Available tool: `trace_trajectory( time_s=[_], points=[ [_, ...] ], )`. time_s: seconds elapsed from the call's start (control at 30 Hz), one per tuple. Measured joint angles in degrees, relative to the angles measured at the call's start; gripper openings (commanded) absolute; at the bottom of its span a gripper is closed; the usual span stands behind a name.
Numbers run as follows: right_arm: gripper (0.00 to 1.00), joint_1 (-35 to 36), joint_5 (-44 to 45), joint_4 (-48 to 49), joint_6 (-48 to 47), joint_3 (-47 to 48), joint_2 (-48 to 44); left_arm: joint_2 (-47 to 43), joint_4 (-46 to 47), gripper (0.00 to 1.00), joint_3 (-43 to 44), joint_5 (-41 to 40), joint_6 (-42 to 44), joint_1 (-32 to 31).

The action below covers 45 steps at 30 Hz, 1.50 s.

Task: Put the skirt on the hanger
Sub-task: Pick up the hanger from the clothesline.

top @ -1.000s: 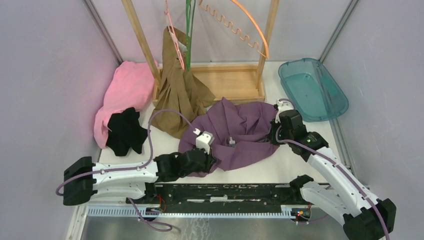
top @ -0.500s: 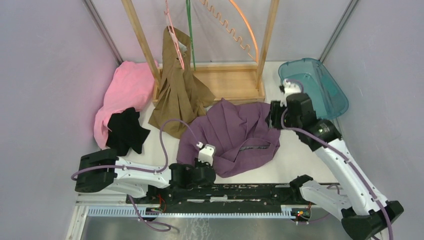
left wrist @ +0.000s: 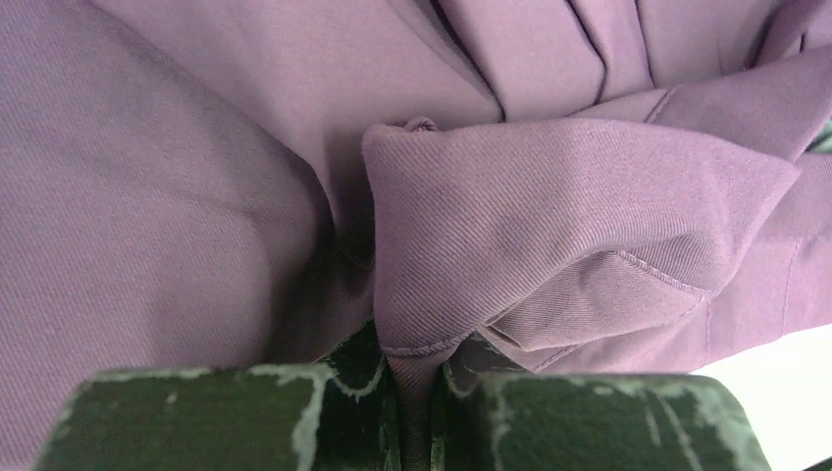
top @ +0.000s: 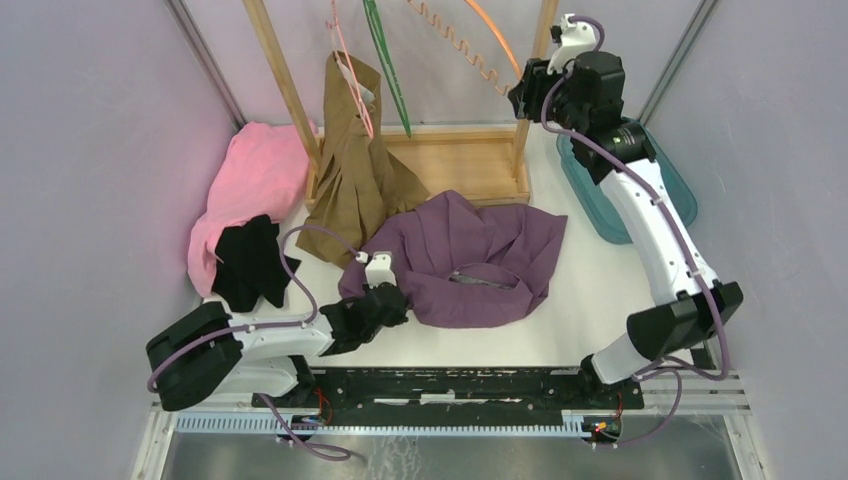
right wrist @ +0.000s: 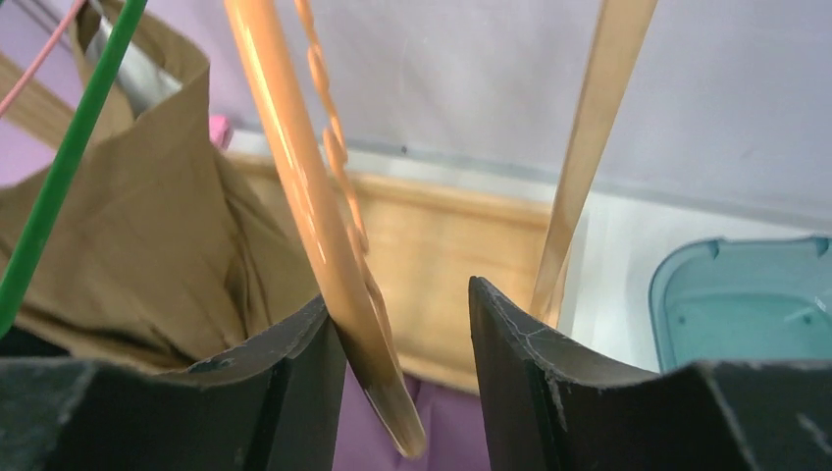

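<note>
**Mia:** What do the left fingers do?

**Ben:** The left gripper (left wrist: pixel 417 397) is clenched tight on a fold of the purple skirt (top: pixel 480 245). The cloth is pinched right between its two fingers.

**Mia:** And the right ones?

**Ben:** The right gripper (right wrist: pixel 397 314) is up high by the wooden rack (top: pixel 450 160). Its fingers (right wrist: pixel 285 392) stand apart, one on each side of the orange hanger (right wrist: pixel 294 147). The hanger leans on one finger, but nothing squeezes it.

**Mia:** Where is the skirt?

**Ben:** It lies in a bunch on the white table (top: pixel 590 300), just in front of the rack. It is not on the hanger.

**Mia:** What else is there?

**Ben:** A brown garment (top: pixel 350 170) hangs at the rack, with a green hanger (right wrist: pixel 69 152) beside it. A teal tub (right wrist: pixel 746 304) sits under the right arm. A pink cloth (top: pixel 255 180) and a black cloth (top: pixel 250 260) lie by the left wall.
</note>
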Motion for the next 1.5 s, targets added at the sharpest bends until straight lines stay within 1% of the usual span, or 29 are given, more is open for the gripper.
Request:
trace_trajectory(
  time_s=[0.13, 0.23, 0.33, 0.47, 0.53, 0.57, 0.67, 0.73, 0.8, 0.97, 1.13, 1.3, 1.4, 1.5],
  points=[
    [0.53, -1.8, -2.9, 4.7, -0.2, 4.2, 5.5, 3.8, 4.5, 0.11, 1.0, 2.3, 2.7, 4.5],
    [0.53, -2.2, -5.3, 7.3, -0.2, 6.6, 8.5, 6.6, 7.1, 0.11, 2.3, 3.5, 4.7, 6.5],
    [0.54, -2.2, -7.6, 8.9, -0.5, 9.6, 11.3, 7.6, 8.6, 0.11, 2.5, 4.4, 5.8, 7.5],
    [0.53, -2.2, -10.3, 9.9, -1.2, 16.2, 16.4, 8.1, 9.0, 0.11, 2.8, 5.5, 7.0, 7.9],
    [0.48, -2.3, -11.9, 10.1, -1.2, 18.4, 18.2, 8.4, 9.0, 0.11, 3.1, 5.8, 7.1, 8.0],
    [0.43, -2.3, -12.7, 10.2, -1.2, 19.2, 19.0, 8.5, 9.0, 0.11, 3.3, 5.9, 7.1, 8.0],
    [0.19, -2.4, -15.6, 9.9, -1.1, 22.3, 21.9, 8.9, 8.9, 0.11, 3.6, 6.1, 7.1, 8.0],
    [0.09, -2.5, -17.4, 9.8, -1.6, 23.5, 23.1, 8.8, 8.9, 0.11, 3.7, 6.5, 7.1, 8.0],
    [0.02, -2.1, -18.5, 9.5, -1.8, 23.6, 23.4, 8.6, 8.6, 0.11, 3.7, 7.0, 7.1, 8.1],
    [0.01, -2.1, -19.3, 10.5, -1.6, 22.9, 23.3, 6.6, 6.2, 0.11, 3.6, 8.4, 7.1, 8.2],
    [0.01, -2.2, -19.3, 14.9, -0.5, 18.4, 21.4, 4.8, 4.2, 0.11, 3.5, 9.6, 7.1, 8.2],
    [0.01, -2.3, -18.2, 20.3, 1.4, 9.6, 15.0, 2.0, 2.0, 0.11, 2.7, 10.4, 7.3, 8.2],
    [0.01, -2.5, -18.2, 23.2, 2.1, 5.9, 10.8, 0.2, 0.8, 0.11, 2.3, 10.4, 7.9, 8.2],
    [0.01, -2.6, -18.3, 22.9, 2.8, 4.0, 7.4, -0.5, -0.2, 0.11, 2.3, 10.8, 8.5, 8.2]
  ],
)
